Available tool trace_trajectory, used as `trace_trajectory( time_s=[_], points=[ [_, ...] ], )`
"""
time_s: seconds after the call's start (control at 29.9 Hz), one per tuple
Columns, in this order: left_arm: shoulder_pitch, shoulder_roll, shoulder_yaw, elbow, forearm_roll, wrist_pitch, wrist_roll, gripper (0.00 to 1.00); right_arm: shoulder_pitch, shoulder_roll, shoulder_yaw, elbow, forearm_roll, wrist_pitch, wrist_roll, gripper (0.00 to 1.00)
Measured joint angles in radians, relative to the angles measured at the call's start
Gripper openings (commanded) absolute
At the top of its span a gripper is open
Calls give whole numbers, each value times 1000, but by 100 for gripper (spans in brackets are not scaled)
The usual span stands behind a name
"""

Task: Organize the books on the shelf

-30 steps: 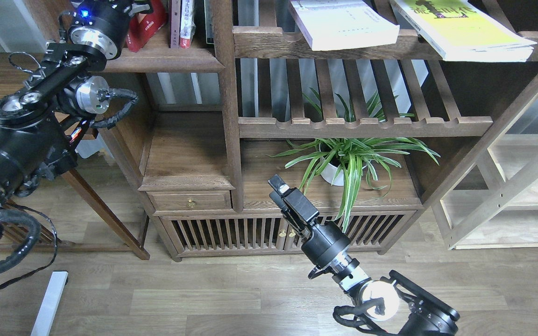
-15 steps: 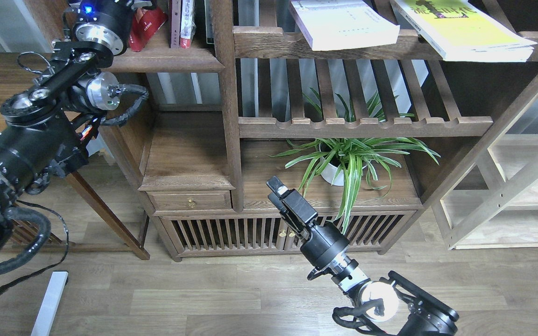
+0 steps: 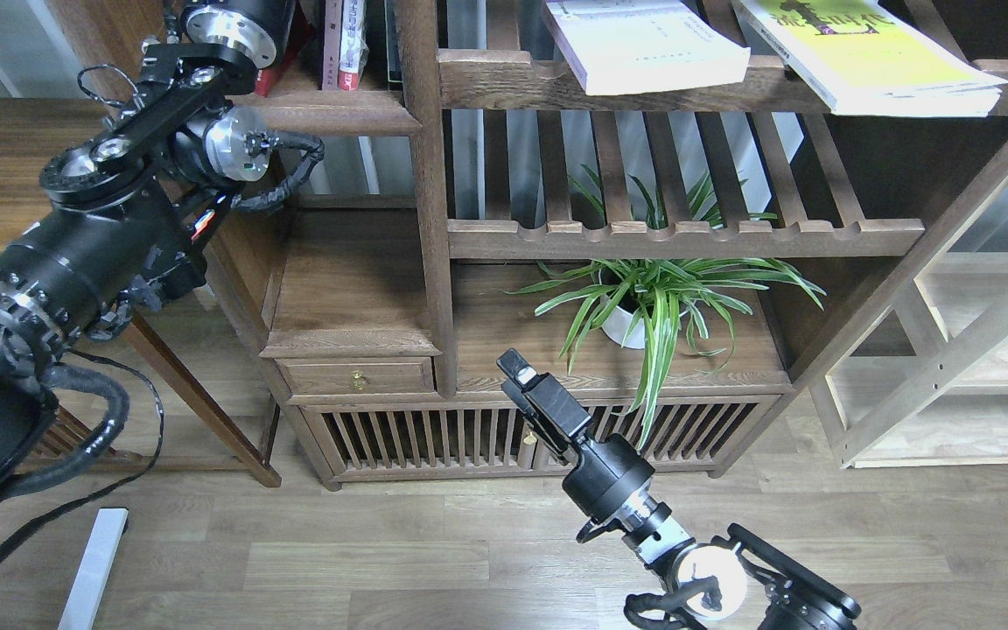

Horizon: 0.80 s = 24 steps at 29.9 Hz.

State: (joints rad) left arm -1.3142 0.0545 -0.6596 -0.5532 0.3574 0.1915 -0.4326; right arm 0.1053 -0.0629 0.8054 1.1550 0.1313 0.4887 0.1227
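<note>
Left arm (image 3: pixel 110 210) risen, its gripper hidden, right gripper (image 3: pixel 517 372) together, glossy paperbacks (image 3: pixel 644 44) flat.

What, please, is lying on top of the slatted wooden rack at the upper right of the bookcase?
Two paperbacks lie flat there on the slatted wooden rack: a plain white-covered book and a yellow-green-covered book, both overhanging its front rail. Their far ends are cut off by the frame's top edge.

White book (image 3: pixel 644 44), yellow-green book (image 3: pixel 871 57), seemingly walnut-brown shelf (image 3: pixel 311 112)

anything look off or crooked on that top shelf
Yes. The white book and the yellow-green book lie flat and skewed on the upper slatted rack, corners jutting past its front rail, instead of standing upright like the volumes further left.
</note>
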Motion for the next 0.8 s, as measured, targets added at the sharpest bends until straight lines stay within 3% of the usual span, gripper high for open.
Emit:
trace_trajectory(
  time_s=[0.13,0.5,0.64,0.8],
  points=[
    [-15,0,-6,-4,0,0,-24,69,-8,0,0,0,-3,0,0,84],
    [-50,11,-84,-14,0,4,-25,72,-12,9,-5,-3,-17,0,0,84],
    [-56,14,-113,-23,0,2,-35,77,-12,5,-10,-3,-18,0,0,84],
    [-57,50,-145,-109,0,2,-33,82,-12,-3,18,-3,-17,0,0,85]
  ],
)
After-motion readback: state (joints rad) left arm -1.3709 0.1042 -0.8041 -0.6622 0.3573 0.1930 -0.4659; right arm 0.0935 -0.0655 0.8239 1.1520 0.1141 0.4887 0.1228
